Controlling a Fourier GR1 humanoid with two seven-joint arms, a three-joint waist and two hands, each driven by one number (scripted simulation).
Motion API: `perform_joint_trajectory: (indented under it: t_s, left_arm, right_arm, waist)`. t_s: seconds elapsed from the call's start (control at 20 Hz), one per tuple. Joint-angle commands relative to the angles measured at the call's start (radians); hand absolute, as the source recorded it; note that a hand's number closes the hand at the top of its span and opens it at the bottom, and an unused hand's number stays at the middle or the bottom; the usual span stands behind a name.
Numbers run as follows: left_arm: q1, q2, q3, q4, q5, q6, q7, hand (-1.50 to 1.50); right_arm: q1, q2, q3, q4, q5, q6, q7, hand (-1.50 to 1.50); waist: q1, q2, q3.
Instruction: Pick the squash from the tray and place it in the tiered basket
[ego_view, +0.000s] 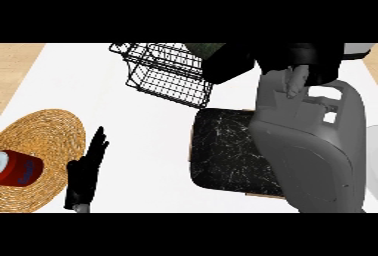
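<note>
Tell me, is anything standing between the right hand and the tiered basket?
Only a dark green shape, maybe the squash. The right hand is at the far right, beside the tiered basket, with the black marbled tray just below them. The squash itself cannot be made out clearly.

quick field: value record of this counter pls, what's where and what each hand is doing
tray: black marbled tray at counter centre, no squash visible on the part that shows
basket: black wire tiered basket behind the tray, to its left
right hand: right hand raised at the far end of its grey forearm, beside the basket; fingers not readable
squash: dark green shape at that hand, over the basket, maybe the squash
left hand: left hand open, fingers up, resting at lower left
other: woven mat at left edge, bearing a red can
</note>
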Motion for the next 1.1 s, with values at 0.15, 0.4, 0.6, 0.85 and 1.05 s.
perform_joint_trajectory:
  t_s: [0.15,0.4,0.6,0.85,1.05]
  left_arm:
    - [-0.016,-0.022,-0.003,0.042,-0.009,0.005,0.000,0.00]
    - [-0.004,0.002,0.010,0.037,-0.005,-0.017,-0.004,0.00]
    - [0.023,-0.040,-0.024,0.013,-0.028,0.014,-0.003,0.00]
    - [-0.005,-0.031,-0.037,-0.019,-0.041,0.005,0.050,0.00]
    - [0.019,-0.052,-0.035,-0.008,-0.044,0.022,0.021,0.00]
  right_arm:
    - [-0.129,0.005,-0.079,0.304,-0.008,-0.150,-0.019,1.50]
    - [-0.139,-0.017,-0.119,0.499,-0.013,-0.214,-0.199,1.50]
    - [-0.224,0.005,-0.094,0.694,-0.008,-0.288,-0.224,1.50]
    - [-0.232,0.006,-0.049,0.889,-0.037,-0.445,-0.259,1.50]
    - [-0.308,0.006,-0.116,1.029,-0.031,-0.493,-0.292,1.50]
  waist:
    - [0.005,0.007,-0.003]
    - [0.006,0.008,-0.003]
    - [0.016,0.009,-0.003]
    - [0.025,0.011,-0.003]
    - [0.023,0.011,-0.003]
